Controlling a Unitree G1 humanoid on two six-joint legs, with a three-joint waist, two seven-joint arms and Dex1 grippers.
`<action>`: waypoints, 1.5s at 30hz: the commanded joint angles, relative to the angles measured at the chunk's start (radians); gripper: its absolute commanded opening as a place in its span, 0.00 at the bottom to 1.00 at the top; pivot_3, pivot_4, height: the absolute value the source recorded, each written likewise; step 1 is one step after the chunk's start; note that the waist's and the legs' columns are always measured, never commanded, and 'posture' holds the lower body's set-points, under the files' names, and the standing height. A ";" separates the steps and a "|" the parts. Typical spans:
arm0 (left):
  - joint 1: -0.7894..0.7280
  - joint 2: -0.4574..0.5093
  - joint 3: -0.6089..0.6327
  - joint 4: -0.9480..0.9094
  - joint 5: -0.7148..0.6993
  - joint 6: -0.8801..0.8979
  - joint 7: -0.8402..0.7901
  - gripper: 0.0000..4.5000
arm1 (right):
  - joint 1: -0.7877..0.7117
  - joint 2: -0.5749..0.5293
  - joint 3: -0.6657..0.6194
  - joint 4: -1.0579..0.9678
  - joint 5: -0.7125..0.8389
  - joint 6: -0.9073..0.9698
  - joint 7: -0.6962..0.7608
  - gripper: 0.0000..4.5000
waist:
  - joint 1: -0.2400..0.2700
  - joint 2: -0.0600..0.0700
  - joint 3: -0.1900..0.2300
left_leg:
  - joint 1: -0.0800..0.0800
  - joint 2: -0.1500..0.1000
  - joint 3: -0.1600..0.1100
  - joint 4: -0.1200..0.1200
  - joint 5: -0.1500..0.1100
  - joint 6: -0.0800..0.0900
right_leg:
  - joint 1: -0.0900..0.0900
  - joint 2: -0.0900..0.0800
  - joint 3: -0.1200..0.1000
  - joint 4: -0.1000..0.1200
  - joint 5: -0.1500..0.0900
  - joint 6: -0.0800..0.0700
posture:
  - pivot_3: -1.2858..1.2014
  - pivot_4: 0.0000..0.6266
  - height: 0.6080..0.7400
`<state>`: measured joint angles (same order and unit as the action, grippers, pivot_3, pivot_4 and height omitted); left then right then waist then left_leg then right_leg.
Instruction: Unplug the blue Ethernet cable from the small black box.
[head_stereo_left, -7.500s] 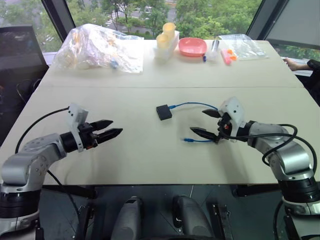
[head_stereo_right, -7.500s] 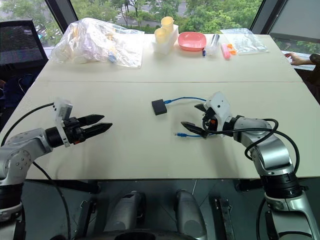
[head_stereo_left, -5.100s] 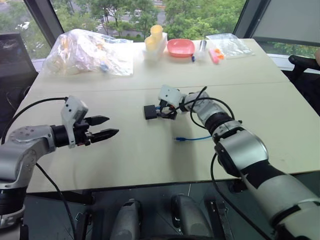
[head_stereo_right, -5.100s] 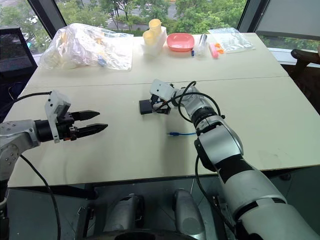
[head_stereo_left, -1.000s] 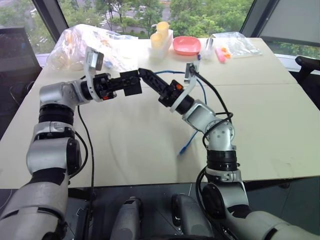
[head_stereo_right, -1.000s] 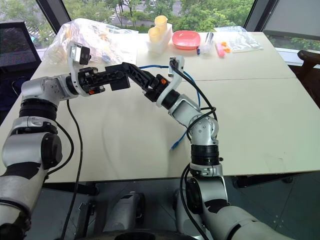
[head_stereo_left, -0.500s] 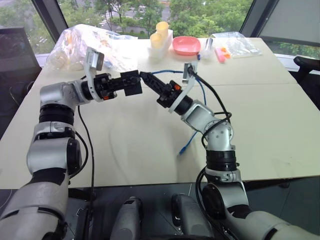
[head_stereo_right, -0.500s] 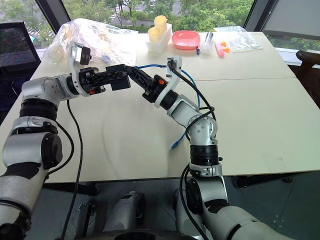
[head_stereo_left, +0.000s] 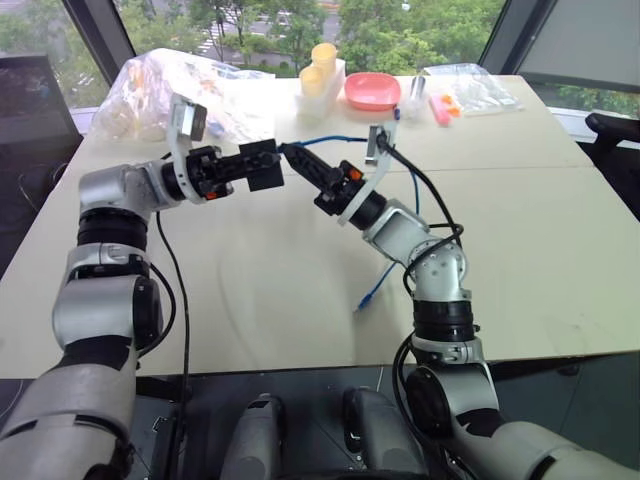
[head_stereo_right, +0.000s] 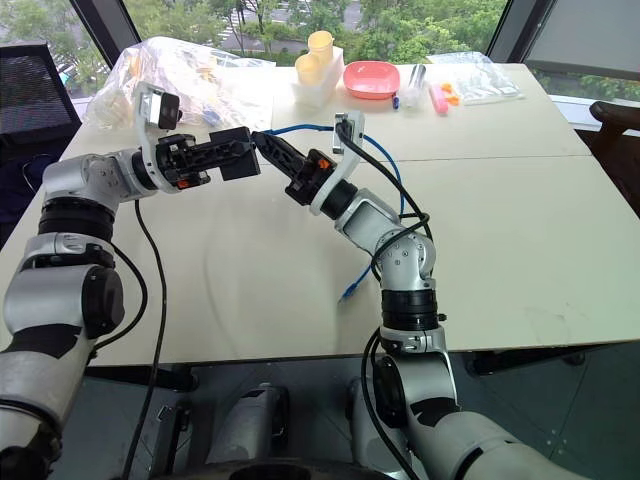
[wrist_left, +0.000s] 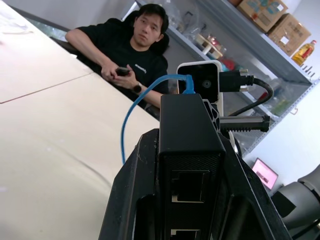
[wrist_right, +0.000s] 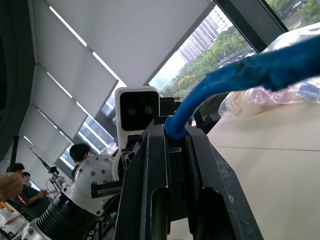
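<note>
Left gripper (head_stereo_left: 250, 168) raised, clamping small black box (head_stereo_left: 264, 167), right gripper (head_stereo_left: 292, 156) pinching blue Ethernet cable (head_stereo_left: 340, 140) plug

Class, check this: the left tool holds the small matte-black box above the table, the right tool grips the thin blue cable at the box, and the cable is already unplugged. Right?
Not quite. The thin blue cable is still plugged into the small matte-black box, as the right wrist view shows. The rest holds.

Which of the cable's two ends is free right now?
The blue Ethernet cable's lower end, hanging down by the table in front of the robot. The other end sits at the small black box, pinched by the right gripper.
</note>
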<state>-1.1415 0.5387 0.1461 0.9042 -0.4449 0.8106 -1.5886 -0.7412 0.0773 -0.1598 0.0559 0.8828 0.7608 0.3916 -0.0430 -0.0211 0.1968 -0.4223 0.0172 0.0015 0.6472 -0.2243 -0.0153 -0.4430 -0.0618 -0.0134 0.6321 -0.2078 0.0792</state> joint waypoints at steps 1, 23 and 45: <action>-0.028 0.071 0.034 0.013 -0.006 -0.033 0.008 0.12 | -0.024 -0.024 -0.069 0.012 0.010 -0.047 -0.035 0.02 | 0.000 0.000 0.000 | 0.000 0.000 0.000 0.000 0.000 0.000 | 0.000 0.000 0.000 0.000 0.000 0.000 | 0.52 0.24 1.00; 0.047 0.032 -0.004 -0.100 -0.039 0.029 0.011 0.12 | -0.042 -0.046 0.045 0.009 -0.049 -0.080 0.068 0.70 | -0.001 0.000 0.000 | 0.000 0.000 0.000 0.000 0.000 0.000 | 0.000 0.000 0.000 0.000 0.000 0.000 | 0.52 0.24 1.00; 0.044 0.017 -0.007 -0.106 -0.049 0.036 0.020 0.12 | -0.002 -0.024 0.060 -0.018 -0.026 -0.039 0.090 0.70 | 0.001 0.000 0.000 | 0.000 0.000 0.000 0.000 0.000 0.000 | 0.000 0.000 0.000 0.000 0.000 0.000 | 0.52 0.24 1.00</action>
<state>-1.0935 0.5495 0.1342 0.8326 -0.4713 0.8457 -1.5520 -0.7323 0.0401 -0.0980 0.0622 0.8467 0.7341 0.4765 -0.0422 -0.0211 0.1968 -0.4226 0.0172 0.0015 0.6474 -0.2243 -0.0153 -0.4432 -0.0618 -0.0134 0.6320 -0.2078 0.0792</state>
